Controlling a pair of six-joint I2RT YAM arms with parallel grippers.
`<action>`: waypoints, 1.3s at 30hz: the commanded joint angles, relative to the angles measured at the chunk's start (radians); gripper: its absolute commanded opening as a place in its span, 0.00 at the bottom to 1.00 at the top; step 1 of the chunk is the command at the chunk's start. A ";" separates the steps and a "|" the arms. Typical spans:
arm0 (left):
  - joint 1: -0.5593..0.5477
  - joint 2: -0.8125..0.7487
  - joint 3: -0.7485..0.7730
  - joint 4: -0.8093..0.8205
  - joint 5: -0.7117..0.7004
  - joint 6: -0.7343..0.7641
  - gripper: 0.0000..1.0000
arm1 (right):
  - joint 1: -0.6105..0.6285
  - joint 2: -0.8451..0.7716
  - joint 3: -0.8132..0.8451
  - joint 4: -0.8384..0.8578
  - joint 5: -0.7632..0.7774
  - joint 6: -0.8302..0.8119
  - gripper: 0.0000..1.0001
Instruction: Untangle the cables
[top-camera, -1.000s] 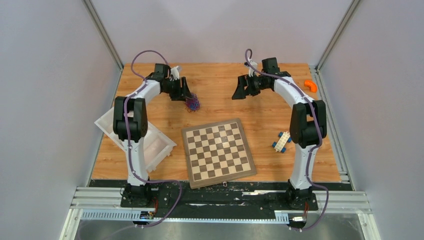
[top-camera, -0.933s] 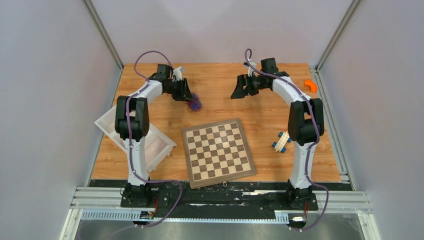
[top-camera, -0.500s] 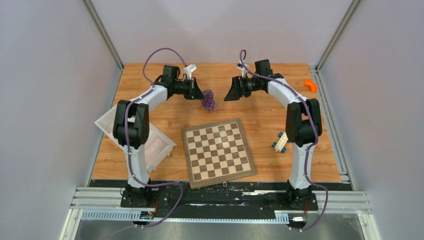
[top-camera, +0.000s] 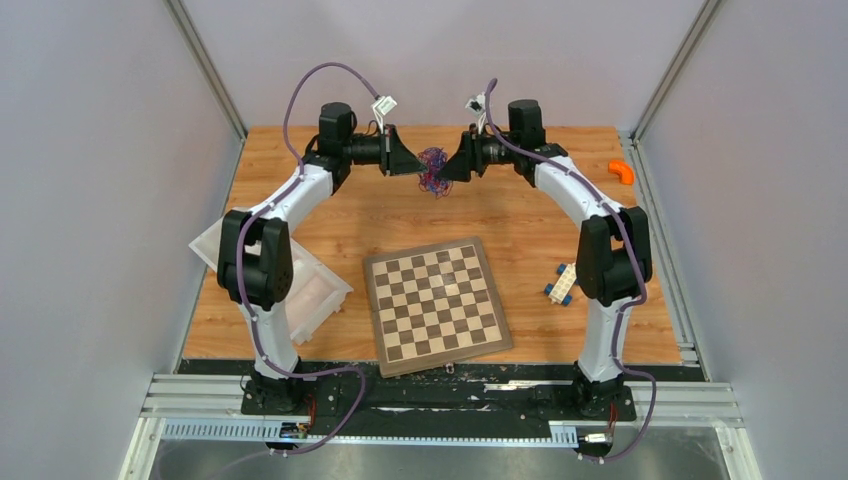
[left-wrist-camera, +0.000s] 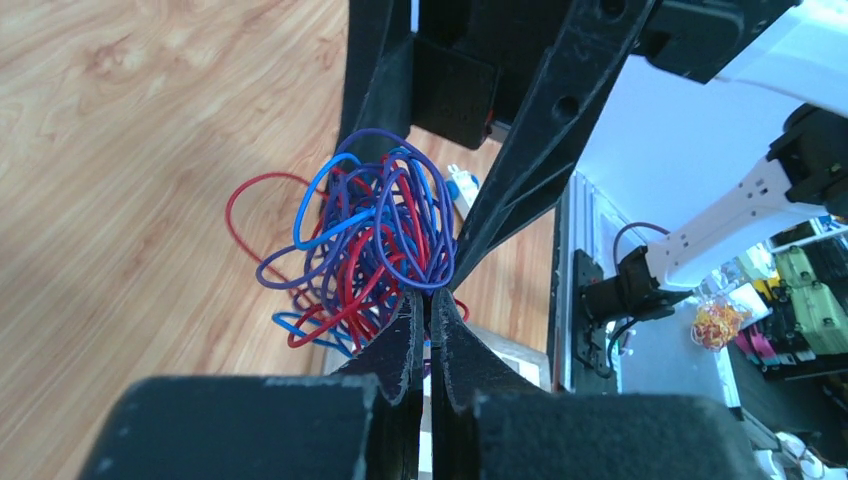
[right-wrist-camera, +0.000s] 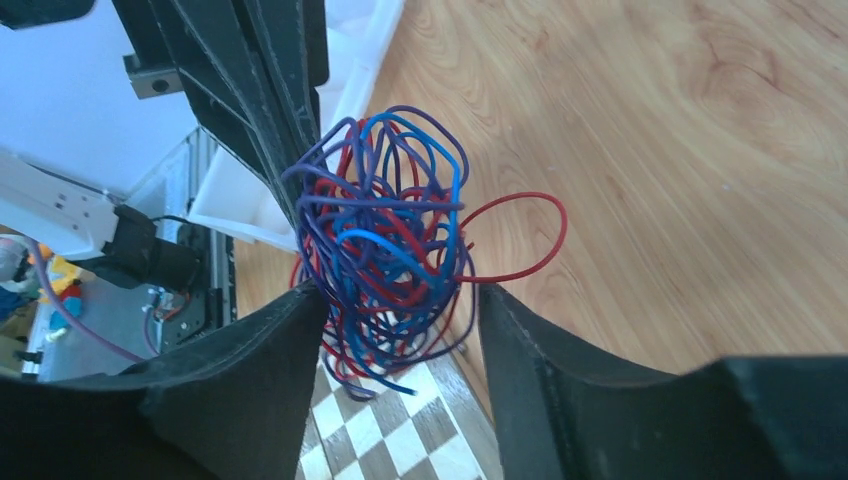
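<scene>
— Left gripper (left-wrist-camera: 430, 300) first: we see its fingers pressed together on a few strands at the edge of the cables (left-wrist-camera: 380, 230). The whole tangle hangs from that one pinch.

— Agreed. Where do we place the tangle?

— Lifted above the far middle of the table (top-camera: 520, 230), well apart from the board (top-camera: 437, 305), and right between our two grippers.

— How do we expect it to handle?

— Very light and limp, we judge. The wires are thin and the loops look springy, so they may slide through a loose hold. It is one dense knot of red, blue and purple, and a hard pull on the core would likely only tighten it.

— So where do we take hold?

— On an outlying strand, not the middle. The red loop (right-wrist-camera: 564, 228) sticks out to one side clear of the rest, and we think it is the best place. From there, a slow pull away from the left pinch would be our choice.

— And the right gripper (right-wrist-camera: 395, 300)?

— Its fingers stand spread, one on each side of the tangle's lower half. One finger looks to be brushing the loops and the other sits just beside them. We cannot tell whether either really presses on a wire, and nothing is pinched there yet.
</scene>
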 joint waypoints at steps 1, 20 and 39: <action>-0.003 -0.013 0.070 0.114 0.046 -0.097 0.00 | 0.007 0.003 0.012 0.155 -0.042 0.093 0.54; 0.086 -0.208 0.043 -0.367 -0.209 0.376 0.00 | -0.182 -0.127 -0.094 0.095 0.321 -0.045 0.00; -0.056 -0.079 0.214 -0.441 -0.170 0.695 1.00 | -0.033 -0.203 -0.082 0.110 -0.171 -0.244 0.00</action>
